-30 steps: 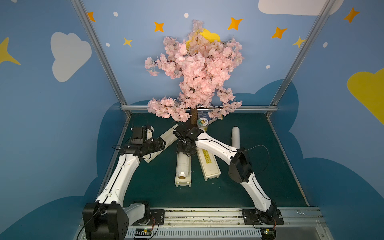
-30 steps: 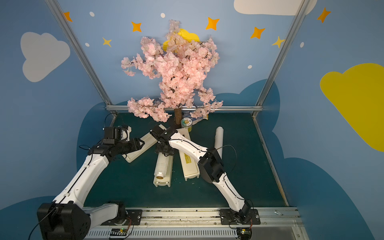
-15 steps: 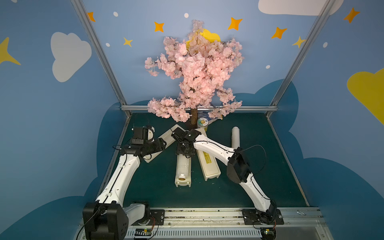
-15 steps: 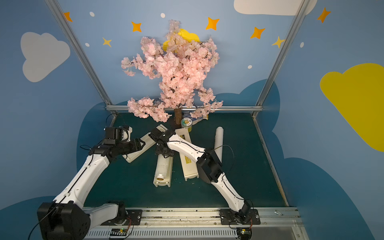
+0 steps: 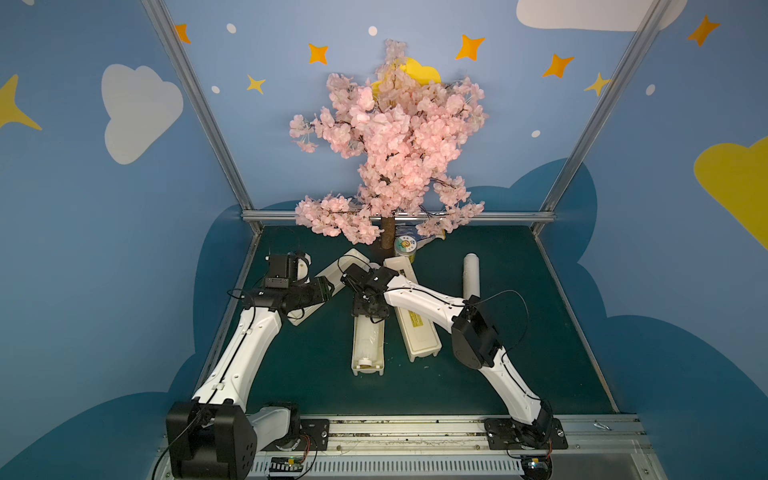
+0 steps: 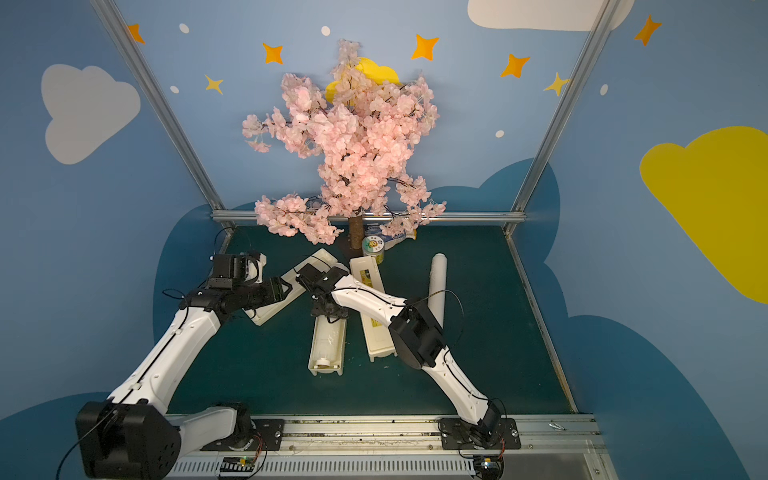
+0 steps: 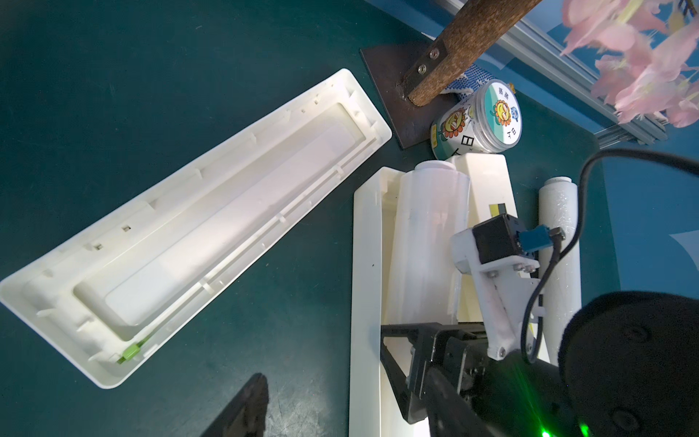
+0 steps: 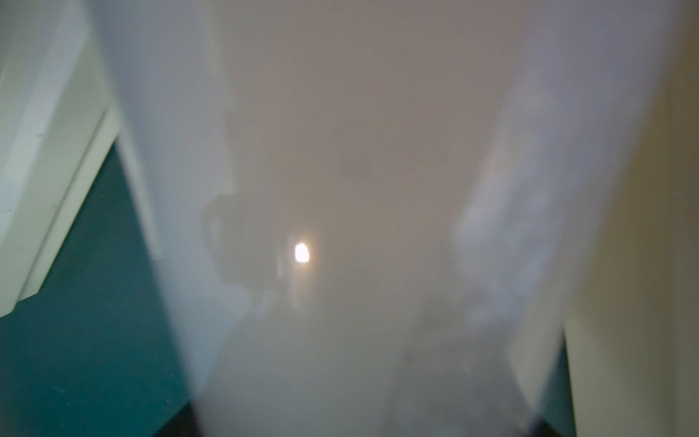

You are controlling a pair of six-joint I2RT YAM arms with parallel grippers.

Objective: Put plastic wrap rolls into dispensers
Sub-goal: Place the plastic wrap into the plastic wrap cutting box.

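Left wrist view is showing a dispenser's lid lying upside down on the green worktop (image 7: 113, 56); in both top views it is lying at about 10 o'clock from the middle. A dispenser (image 7: 365, 265) is lying open in the middle, with a roll (image 7: 427, 234) sitting in its trough and a closed dispenser lying at its 3 o'clock side. The right fingers (image 7: 395, 363) are standing on both sides of this roll near its middle; I cannot tell if they are pressing it. The left fingers (image 7: 242, 408) are standing apart, holding nothing, near the lid. A loose roll (image 5: 471, 276) is lying at 2 o'clock.
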